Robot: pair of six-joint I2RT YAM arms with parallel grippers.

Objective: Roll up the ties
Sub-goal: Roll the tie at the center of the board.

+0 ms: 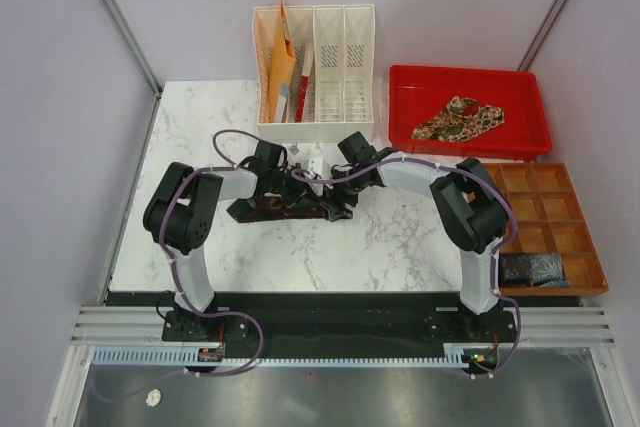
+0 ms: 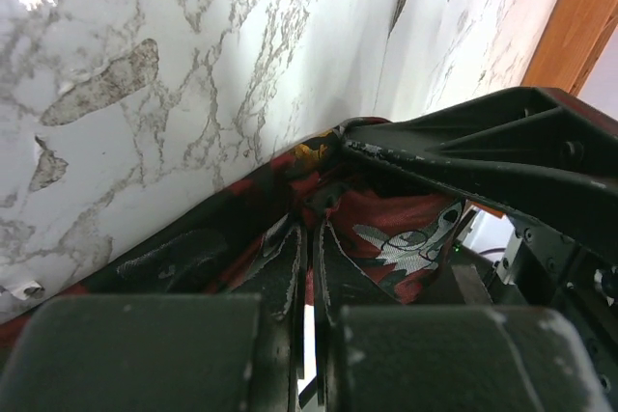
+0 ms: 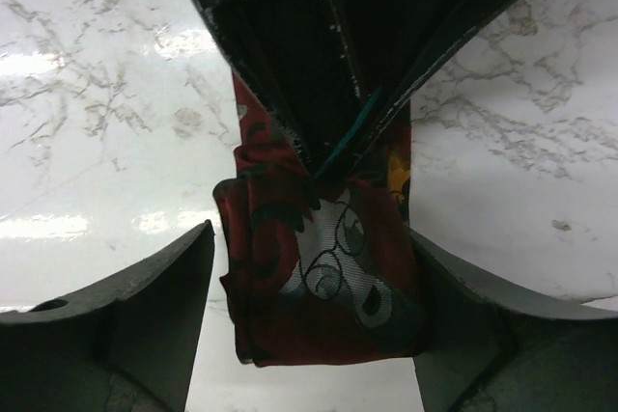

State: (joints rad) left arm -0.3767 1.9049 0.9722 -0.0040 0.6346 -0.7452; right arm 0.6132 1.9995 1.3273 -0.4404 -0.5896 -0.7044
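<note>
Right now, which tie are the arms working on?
The dark red patterned tie: the left gripper pinches it, the open right gripper straddles it. The tan paisley tie lies apart in the red tray.

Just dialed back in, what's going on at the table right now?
Both arms meet mid-table over a red patterned tie lying on the marble. The left pincer is clamped on its fabric, while the right pincer is open, straddling the tie's folded end. A tan paisley tie lies in the red tray, untouched.

Top view looks down, wrist views close, sharing the tie (image 3: 319, 277)
</note>
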